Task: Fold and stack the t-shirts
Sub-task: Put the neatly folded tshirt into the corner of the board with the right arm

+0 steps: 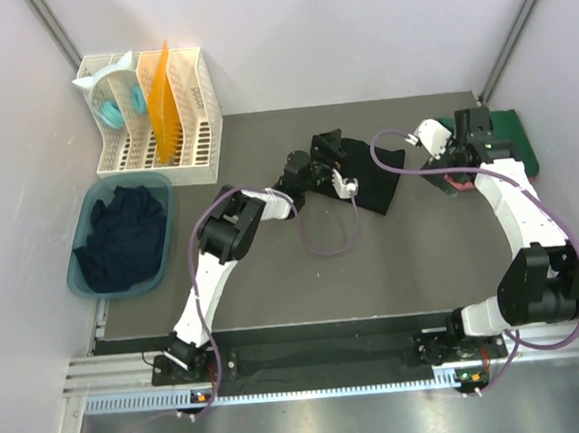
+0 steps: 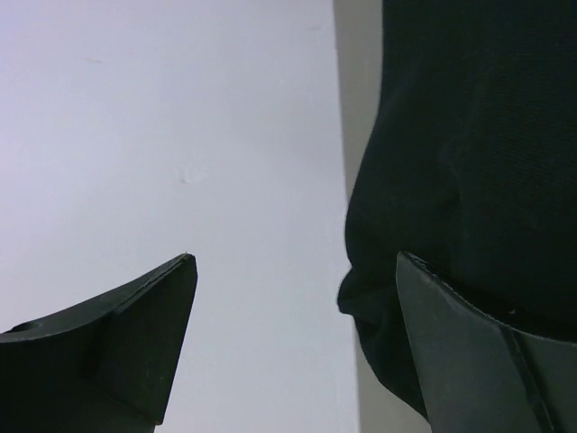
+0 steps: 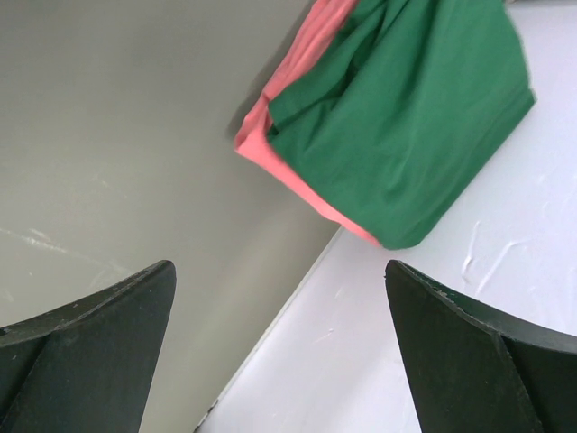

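Observation:
A black t-shirt (image 1: 372, 178) lies folded near the middle of the table. My left gripper (image 1: 323, 160) is at its left edge. In the left wrist view the left gripper (image 2: 293, 262) is open and the black cloth (image 2: 469, 153) hangs against the right finger (image 2: 487, 352), with nothing between the jaws. A folded dark green t-shirt (image 1: 509, 137) lies on a pinkish-red one at the back right corner. My right gripper (image 1: 472, 138) hovers just left of them. In the right wrist view the right gripper (image 3: 279, 266) is open and empty, with the green shirt (image 3: 406, 117) and the pinkish-red shirt (image 3: 293, 63) ahead of it.
A teal-blue tub (image 1: 84, 278) holding dark navy cloth (image 1: 121, 240) stands at the left table edge. A white slotted rack (image 1: 195, 103) stands behind it at the back left. White walls enclose the table at the back and both sides. Purple cables loop off both arms.

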Available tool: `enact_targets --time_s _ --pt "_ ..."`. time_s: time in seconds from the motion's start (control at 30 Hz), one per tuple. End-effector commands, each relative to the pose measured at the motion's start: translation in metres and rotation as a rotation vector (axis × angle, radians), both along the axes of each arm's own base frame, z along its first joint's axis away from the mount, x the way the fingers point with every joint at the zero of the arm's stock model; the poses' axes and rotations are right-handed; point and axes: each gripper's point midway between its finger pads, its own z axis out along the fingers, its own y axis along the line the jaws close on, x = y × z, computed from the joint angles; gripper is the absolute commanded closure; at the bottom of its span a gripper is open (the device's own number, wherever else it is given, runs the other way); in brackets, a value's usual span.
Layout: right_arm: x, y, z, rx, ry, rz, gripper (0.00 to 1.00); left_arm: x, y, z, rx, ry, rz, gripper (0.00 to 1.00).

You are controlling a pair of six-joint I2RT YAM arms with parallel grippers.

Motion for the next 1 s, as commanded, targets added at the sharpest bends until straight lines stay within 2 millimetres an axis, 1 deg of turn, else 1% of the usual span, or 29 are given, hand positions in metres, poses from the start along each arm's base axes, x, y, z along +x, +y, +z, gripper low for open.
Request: enact_targets --time_s 0.0,0.03,0.1,0.17,0.2,0.27,0.3,0.33,0.37,0.4,0.43,0.47,0.53,0.57,0.6,0.63,0.67,0.7,0.73,0.8,0.83,0.9,0.93,0.97 --pt "0.008 -0.004 0.019 0.019 -0.035 -0.022 0.00 0.005 0.009 -0.024 0.051 -0.137 0.025 0.05" --pt "0.008 -0.004 0.019 0.021 -0.032 -0.022 0.00 0.007 0.014 -0.042 0.096 -0.149 0.036 0.05" --pt "0.008 -0.003 0.021 0.026 -0.029 -0.022 0.00 0.011 0.025 -0.049 0.108 -0.160 0.082 0.05" --pt "0.008 -0.002 0.021 0.030 -0.029 -0.018 0.00 0.018 0.034 -0.050 0.115 -0.151 0.132 0.05" --pt "0.007 -0.002 0.020 0.033 -0.028 -0.019 0.00 0.024 0.043 -0.050 0.125 -0.145 0.182 0.06" --pt "0.006 -0.001 0.020 0.037 -0.029 -0.015 0.00 0.026 0.056 -0.044 0.126 -0.148 0.212 0.07" --pt "0.006 -0.001 0.019 0.037 -0.028 -0.015 0.00 0.026 0.061 -0.044 0.142 -0.144 0.223 0.07" --pt "0.006 0.000 0.019 0.040 -0.029 -0.011 0.00 0.029 0.069 -0.033 0.146 -0.161 0.246 0.07" --pt "0.006 0.001 0.020 0.041 -0.032 -0.008 0.00 0.029 0.082 -0.039 0.167 -0.148 0.262 0.07" --pt "0.007 0.001 0.019 0.042 -0.034 -0.007 0.00 0.028 0.088 -0.040 0.182 -0.138 0.270 0.07" --pt "0.008 0.001 0.019 0.043 -0.037 -0.008 0.00 0.025 0.096 -0.037 0.199 -0.138 0.279 0.07" --pt "0.009 0.001 0.019 0.042 -0.043 -0.009 0.00 0.029 0.110 -0.037 0.212 -0.132 0.302 0.07" --pt "0.013 0.001 0.022 0.045 -0.053 -0.008 0.00 0.028 0.128 -0.039 0.248 -0.115 0.325 0.08" --pt "0.012 0.005 0.020 0.065 -0.041 0.006 0.00 0.032 0.143 -0.038 0.261 -0.111 0.351 0.08" --pt "0.015 0.007 0.023 0.075 -0.048 0.009 0.00 0.032 0.150 -0.039 0.271 -0.107 0.366 0.08" --pt "0.017 0.009 0.022 0.090 -0.045 0.008 0.00 0.032 0.159 -0.037 0.272 -0.102 0.385 0.08" --pt "0.017 0.012 0.021 0.111 -0.036 0.009 0.00 0.035 0.170 -0.033 0.266 -0.103 0.413 0.08" --pt "0.020 0.014 0.025 0.115 -0.038 0.012 0.00 0.036 0.175 -0.027 0.246 -0.101 0.431 0.08" --pt "0.021 0.018 0.020 0.133 -0.016 0.027 0.00 0.037 0.179 -0.015 0.203 -0.088 0.461 0.08" --pt "0.023 0.023 0.020 0.149 -0.009 0.040 0.00 0.040 0.185 0.000 0.153 -0.068 0.512 0.08" --pt "0.024 0.026 0.018 0.159 0.001 0.048 0.00 0.040 0.185 0.016 0.098 -0.062 0.523 0.07" --pt "0.026 0.032 0.016 0.178 0.000 0.066 0.00 0.040 0.188 0.038 0.031 -0.070 0.581 0.07" --pt "0.027 0.033 0.014 0.182 0.002 0.068 0.00 0.039 0.187 0.061 -0.048 -0.071 0.591 0.07" --pt "0.030 0.047 0.014 0.183 -0.007 0.106 0.00 0.036 0.182 0.073 -0.086 -0.064 0.593 0.07"
